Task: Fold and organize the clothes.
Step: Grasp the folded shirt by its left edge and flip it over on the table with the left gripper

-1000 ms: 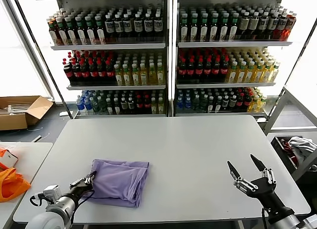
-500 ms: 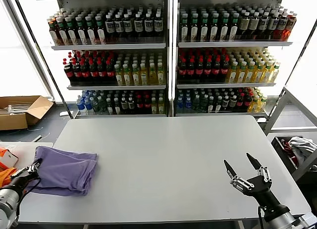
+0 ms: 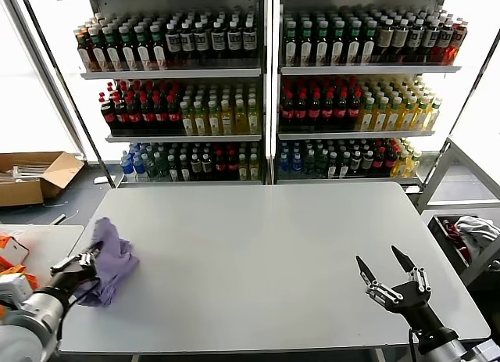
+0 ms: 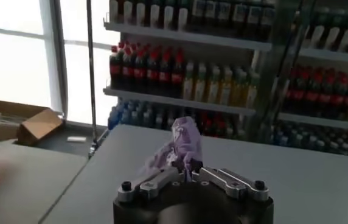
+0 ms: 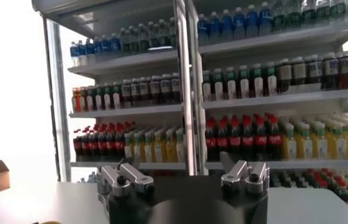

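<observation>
The lavender T-shirt (image 3: 112, 259) hangs bunched up at the left edge of the grey table (image 3: 266, 260), lifted off its surface. My left gripper (image 3: 91, 257) is shut on the shirt's edge and holds it up. In the left wrist view the shirt (image 4: 181, 146) rises crumpled from between the closed fingertips of the left gripper (image 4: 185, 168). My right gripper (image 3: 384, 262) is open and empty, held well above the table's front right part. In the right wrist view its fingers (image 5: 128, 176) stand wide apart with nothing between them.
Drink shelves (image 3: 266, 88) stand behind the table. A second white table (image 3: 39, 249) lies to the left with an orange fabric item (image 3: 6, 284) on it. A cardboard box (image 3: 35, 174) sits on the floor. A white-grey cloth bundle (image 3: 473, 231) lies in a bin at right.
My left gripper has dragged the folded shirt from the table's front left part to its left edge and lifted it, so it now hangs bunched. The right gripper has barely moved.
</observation>
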